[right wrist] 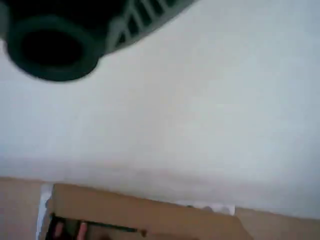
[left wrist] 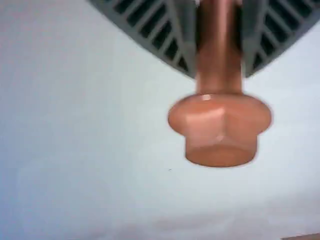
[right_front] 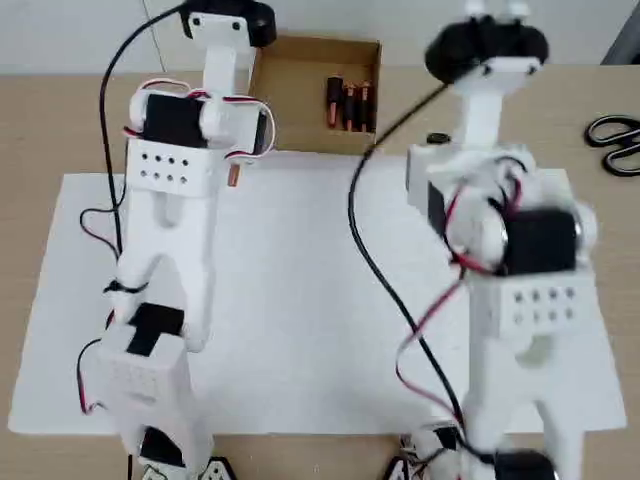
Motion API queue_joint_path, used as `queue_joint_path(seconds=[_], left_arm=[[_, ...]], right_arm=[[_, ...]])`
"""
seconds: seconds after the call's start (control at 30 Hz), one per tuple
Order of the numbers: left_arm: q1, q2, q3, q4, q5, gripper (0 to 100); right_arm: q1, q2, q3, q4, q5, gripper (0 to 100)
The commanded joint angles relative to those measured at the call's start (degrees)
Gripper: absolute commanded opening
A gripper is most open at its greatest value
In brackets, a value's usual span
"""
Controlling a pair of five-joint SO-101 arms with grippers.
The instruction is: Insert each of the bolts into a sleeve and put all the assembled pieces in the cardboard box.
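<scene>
- Gripping a copper bolt (left wrist: 220, 131) by its shank, the left gripper (left wrist: 220, 35) has its jaws clamped on either side, with the flanged hex head hanging below them.
- In the high view this bolt hangs over the far left part of the white sheet (right_front: 300, 290), close to the near left corner of the cardboard box (right_front: 296, 88).
- The right gripper (right_front: 436, 146) is closed on a black sleeve (right wrist: 50, 47). The sleeve's open bore faces the wrist camera and one ribbed grey jaw lies against it.
- The sleeve is held above the far right part of the sheet, just off the box's near right corner.
- The cardboard box stands open at the middle of the tabletop's (right_front: 40, 120) far edge, touching the far edge of the sheet.
- Several assembled pieces (right_front: 349, 104), black with copper ends, lie side by side on the right half of the box floor.
- A pair of scissors (right_front: 615, 143) lies at the tabletop's right edge, off the sheet.
</scene>
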Motion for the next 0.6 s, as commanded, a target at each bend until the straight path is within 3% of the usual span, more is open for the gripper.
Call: queue_joint_path(seconds=[0.0, 0.1, 0.3, 0.57], left_arm=[[0.0, -7.4, 2.0, 1.1, -0.4, 1], [0.2, -10.8, 4.3, 1.1, -3.4, 1], [0.3, -19.3, 12.1, 0.9, -3.6, 1], [1.8, -24.4, 19.2, -7.6, 7.8, 1]], right_arm=[[-0.6, -13.6, 16.0, -10.1, 3.8, 0.8], [-0.7, -18.6, 27.9, -18.4, 8.8, 0.4], [-0.7, -23.5, 42.5, -28.3, 9.7, 0.4], [-1.2, -24.0, 47.6, -34.0, 9.1, 0.4]])
